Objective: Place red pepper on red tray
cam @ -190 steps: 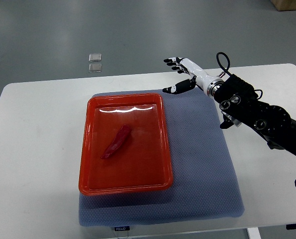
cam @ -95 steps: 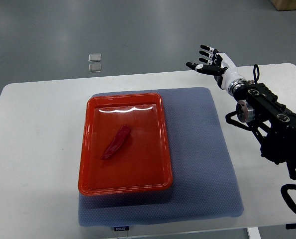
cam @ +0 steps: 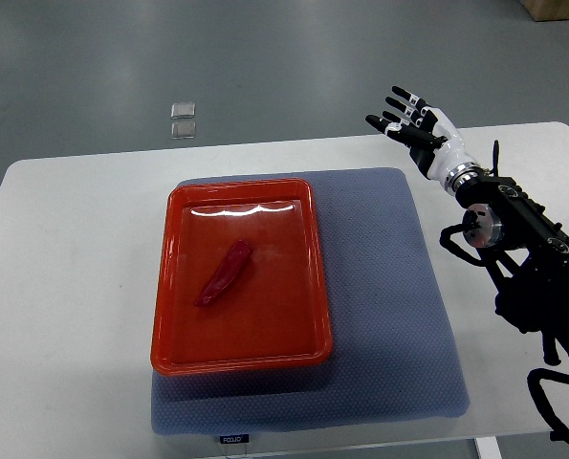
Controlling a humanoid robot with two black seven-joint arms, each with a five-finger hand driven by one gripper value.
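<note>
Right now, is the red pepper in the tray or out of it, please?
In: the red pepper lies flat inside the red tray, untouched by the right hand.

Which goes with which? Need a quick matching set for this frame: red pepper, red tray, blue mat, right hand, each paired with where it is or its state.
Things:
1. red pepper
2. red tray
3. blue mat
4. right hand

Places or states:
A. lies directly on the white table
B. open, over the table's far right edge, holding nothing
C. sits on the mat's left part
D. lies inside the tray

Pairs: 1-D, 2-C, 3-A, 4-B
</note>
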